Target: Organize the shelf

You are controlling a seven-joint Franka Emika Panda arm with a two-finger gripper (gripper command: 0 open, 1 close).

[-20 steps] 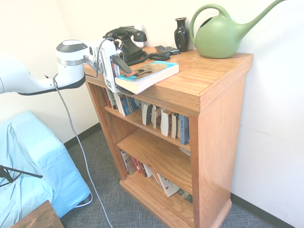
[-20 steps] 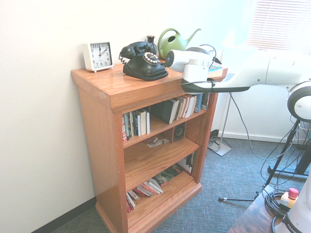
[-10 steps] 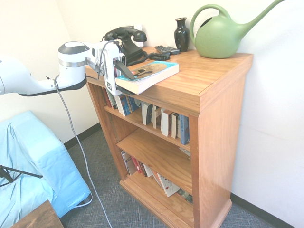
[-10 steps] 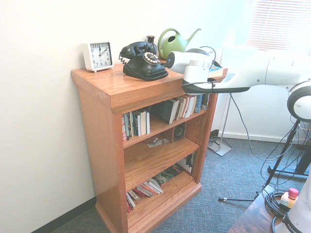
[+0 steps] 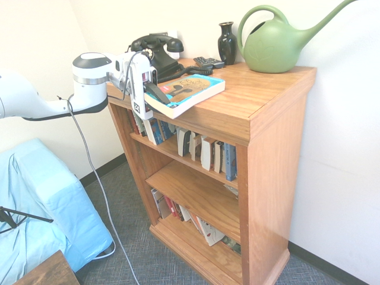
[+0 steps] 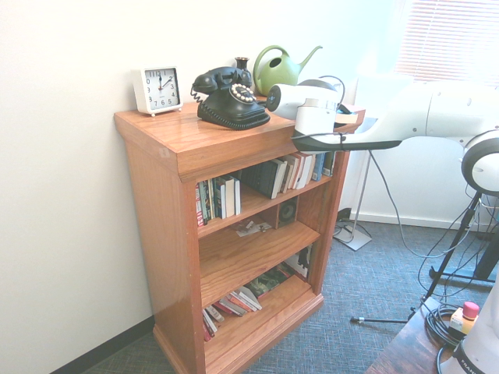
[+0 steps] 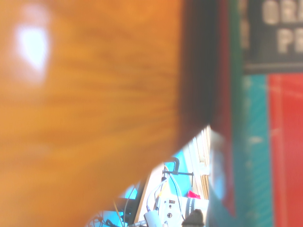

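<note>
Teal-covered book (image 5: pixel 185 93) at upper centre of the first exterior view, lying flat on the top of the shelf (image 5: pixel 270 107) with one corner jutting past the front edge toward the left of the frame. Gripper (image 5: pixel 155 94) reaching in from the left, nearly level, dark fingers (image 5: pixel 158 93) pinched on that overhanging corner, one above the cover and one below. Long axis of the book running from lower left up to the right, roughly along the line of the gripper, so probably best drawn straight back toward the left. Rows of paperbacks (image 5: pixel 205 152) directly under the book.

Shelf at centre left in the second exterior view, arm entering from the right; wrist hides the grasp, only a sliver of book (image 6: pixel 349 118) peeking out to its right.

Blurred orange wood (image 7: pixel 90 109) filling the left of the wrist view, book spine (image 7: pixel 251 132) close on the right.
</note>
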